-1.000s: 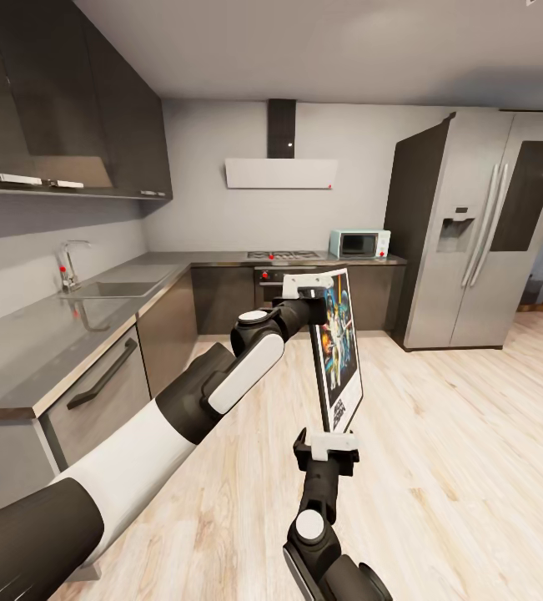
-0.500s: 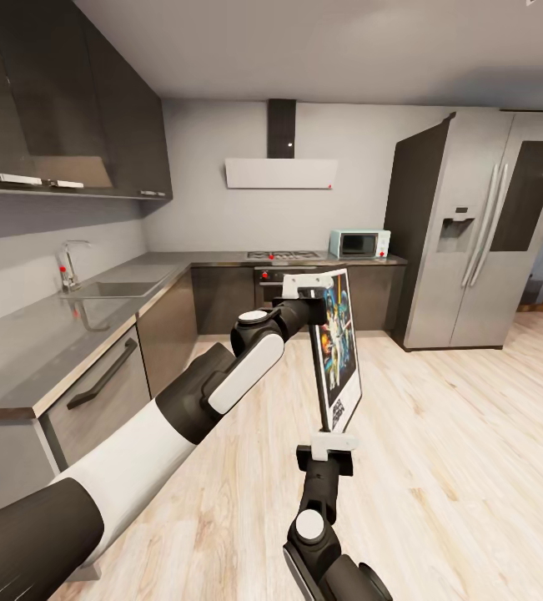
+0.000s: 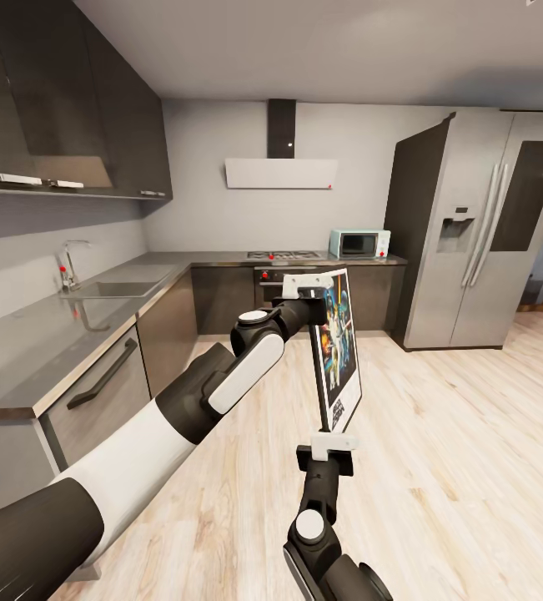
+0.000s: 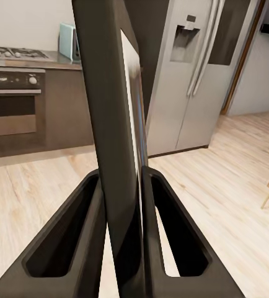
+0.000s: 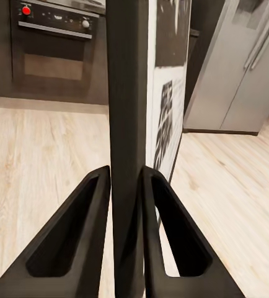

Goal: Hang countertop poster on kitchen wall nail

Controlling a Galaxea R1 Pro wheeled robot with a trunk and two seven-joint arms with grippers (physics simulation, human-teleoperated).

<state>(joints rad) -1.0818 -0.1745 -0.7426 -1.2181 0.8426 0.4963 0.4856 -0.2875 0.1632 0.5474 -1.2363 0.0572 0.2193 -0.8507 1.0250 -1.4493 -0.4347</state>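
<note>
The poster (image 3: 338, 351) hangs upright in mid-air over the floor, seen almost edge-on, its dark blue artwork facing right. My left gripper (image 3: 311, 290) is shut on its top edge, and my right gripper (image 3: 331, 438) is shut on its bottom edge. In the left wrist view the black frame of the poster (image 4: 119, 124) runs between the two fingers (image 4: 72, 236). The right wrist view has the poster (image 5: 128, 93) pinched between both fingers (image 5: 79, 230). The kitchen countertop (image 3: 37, 334) stretches along the left and back walls.
A steel sink (image 3: 117, 288) with a tap sits in the counter at left. At the back are the white hood (image 3: 281, 172), oven (image 3: 275, 280) and a teal microwave (image 3: 359, 243). The silver fridge (image 3: 480, 242) stands at right. Light wood floor (image 3: 455, 434) lies open ahead.
My right gripper's fingers have drawn in on the poster's bottom edge. The left arm, the poster and the camera have stayed still.
</note>
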